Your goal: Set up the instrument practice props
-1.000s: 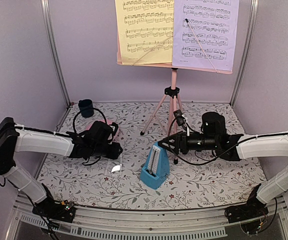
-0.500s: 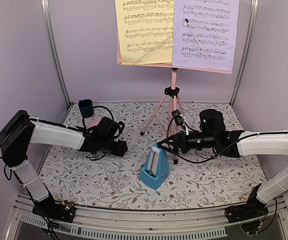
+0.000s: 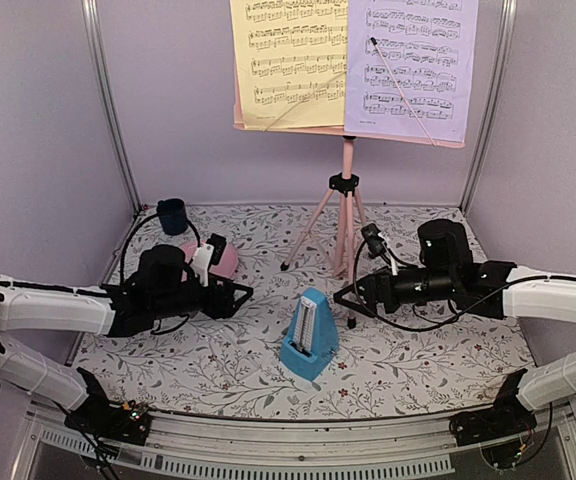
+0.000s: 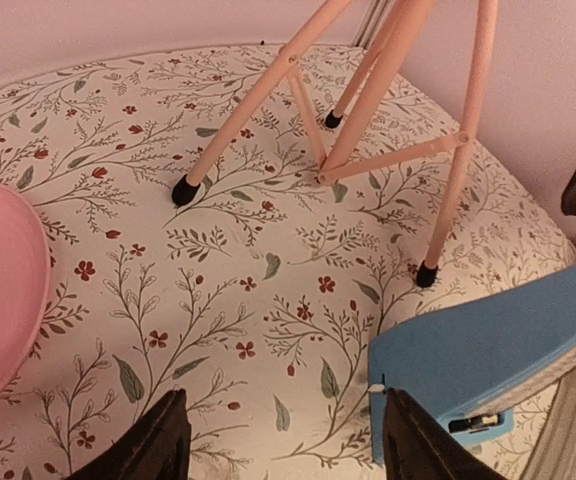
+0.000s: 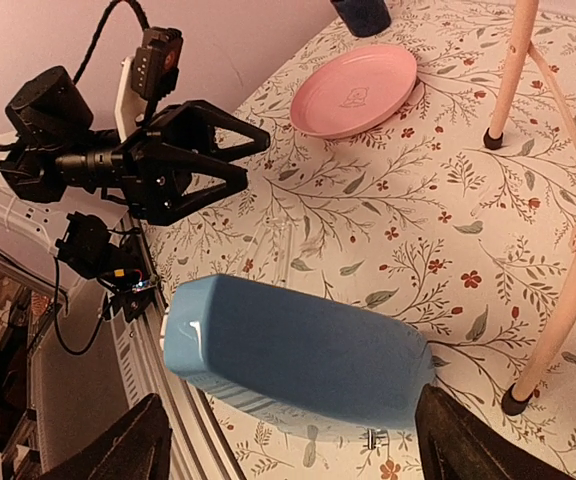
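One stand (image 3: pixel 346 200), two sheets and one metronome (image 3: pixel 308 335) are set up on the counter (image 3: pixel 418 370).

The stand is upright at the back middle on three spread legs, its mast vertical and its desk facing the arms. The yellow sheet (image 3: pixel 288 60) is on the left and the lavender sheet (image 3: pixel 408 60) on the right, side by side with long edges upright, the lavender lapping over the yellow. The metronome stands in front of the stand's legs with its narrow end up, its long axis vertical and its pale scale toward the near left. The right claw (image 3: pixel 342 293) is just beside its top, spread wide and gripping nothing. The left claw (image 3: pixel 240 296) points at it from the left, also open and empty. Behind that arm lie one pink plate (image 3: pixel 223 260) and one dark cup (image 3: pixel 172 215).
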`<action>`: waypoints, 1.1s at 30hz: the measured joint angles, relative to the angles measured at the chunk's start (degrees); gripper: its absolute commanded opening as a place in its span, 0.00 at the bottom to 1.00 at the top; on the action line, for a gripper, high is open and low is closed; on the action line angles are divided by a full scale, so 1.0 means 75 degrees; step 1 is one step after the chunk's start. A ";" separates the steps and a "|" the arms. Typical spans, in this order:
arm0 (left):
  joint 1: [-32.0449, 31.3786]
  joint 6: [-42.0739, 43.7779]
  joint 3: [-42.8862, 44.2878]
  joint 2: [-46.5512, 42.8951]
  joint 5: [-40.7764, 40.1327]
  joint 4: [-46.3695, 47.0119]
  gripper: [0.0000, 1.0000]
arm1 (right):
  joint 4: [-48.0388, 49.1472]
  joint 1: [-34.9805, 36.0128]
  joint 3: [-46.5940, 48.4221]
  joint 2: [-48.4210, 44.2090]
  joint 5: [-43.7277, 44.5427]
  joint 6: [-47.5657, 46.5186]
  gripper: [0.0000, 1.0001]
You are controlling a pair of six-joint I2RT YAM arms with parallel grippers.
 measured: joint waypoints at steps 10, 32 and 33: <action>-0.0682 0.0064 -0.0766 0.0997 0.0373 0.1655 0.42 | 0.0259 0.0455 -0.1871 -0.0085 0.0239 0.0670 0.52; -0.1160 -0.0294 -0.0568 0.2133 0.0172 0.2460 0.26 | 0.1495 0.0530 -0.0399 0.2713 0.1014 0.0714 0.30; -0.1180 -0.0309 -0.0568 0.2133 0.0160 0.2460 0.26 | 0.1521 0.0507 -0.0274 0.2841 0.1017 0.0670 0.30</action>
